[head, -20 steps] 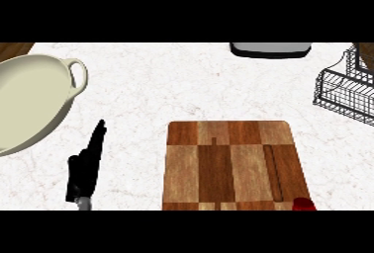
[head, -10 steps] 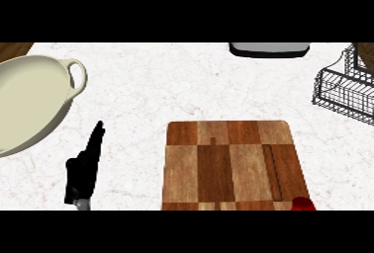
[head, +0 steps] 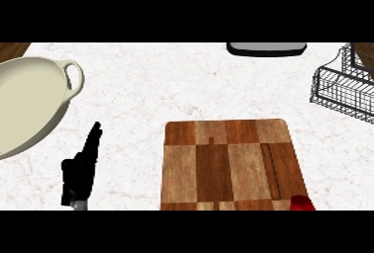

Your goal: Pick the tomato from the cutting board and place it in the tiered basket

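Now our left hand [head: 82, 170], fingers straight and holding nothing, rests at 9 o'clock from the board [head: 230, 165]; the tomato [head: 302, 203] peeks at its 5 o'clock corner, basket [head: 345, 88] at 1 o'clock

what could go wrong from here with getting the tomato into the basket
The tomato sits at the cutting board's near right corner, mostly cut off by the view's lower edge, so a grasp there would be hard to check. The right hand shows nowhere, so its approach cannot be judged. The basket is at the far right, partly out of view, so the carry may end where the drop cannot be seen. The left hand rests open beside the white dish.
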Robot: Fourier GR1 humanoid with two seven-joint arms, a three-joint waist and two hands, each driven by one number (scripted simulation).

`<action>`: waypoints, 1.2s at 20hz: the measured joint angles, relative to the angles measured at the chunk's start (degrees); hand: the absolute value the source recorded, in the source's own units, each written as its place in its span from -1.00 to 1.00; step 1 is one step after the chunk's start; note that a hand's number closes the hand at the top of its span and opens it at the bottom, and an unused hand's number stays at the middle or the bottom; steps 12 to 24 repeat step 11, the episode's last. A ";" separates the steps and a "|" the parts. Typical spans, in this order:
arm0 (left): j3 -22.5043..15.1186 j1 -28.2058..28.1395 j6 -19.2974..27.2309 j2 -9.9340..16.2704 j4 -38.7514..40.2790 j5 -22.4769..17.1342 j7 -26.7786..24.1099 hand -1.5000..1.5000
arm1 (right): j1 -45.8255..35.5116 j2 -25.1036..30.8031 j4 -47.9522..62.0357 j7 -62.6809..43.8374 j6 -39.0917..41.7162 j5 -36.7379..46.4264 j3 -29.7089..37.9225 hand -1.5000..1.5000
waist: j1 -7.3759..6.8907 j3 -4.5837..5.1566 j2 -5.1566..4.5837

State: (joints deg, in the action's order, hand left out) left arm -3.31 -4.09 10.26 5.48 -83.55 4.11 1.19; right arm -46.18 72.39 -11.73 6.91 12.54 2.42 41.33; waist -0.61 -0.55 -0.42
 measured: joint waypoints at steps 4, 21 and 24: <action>0.43 -0.70 0.40 -0.09 -0.16 -0.02 -0.31 0.00 | 5.42 5.30 3.32 1.13 5.09 -2.54 3.33 -1.00 | 1.09 -0.14 0.10; 1.23 -2.28 0.46 -0.02 -0.52 -0.53 -1.29 0.00 | 14.80 9.76 6.83 5.22 14.06 -4.93 6.39 -1.00 | 2.78 -0.44 0.32; 1.23 -2.28 0.46 -0.02 -0.52 -0.53 -1.29 0.00 | 14.80 9.76 6.83 5.22 14.06 -4.93 6.39 -1.00 | 2.78 -0.44 0.32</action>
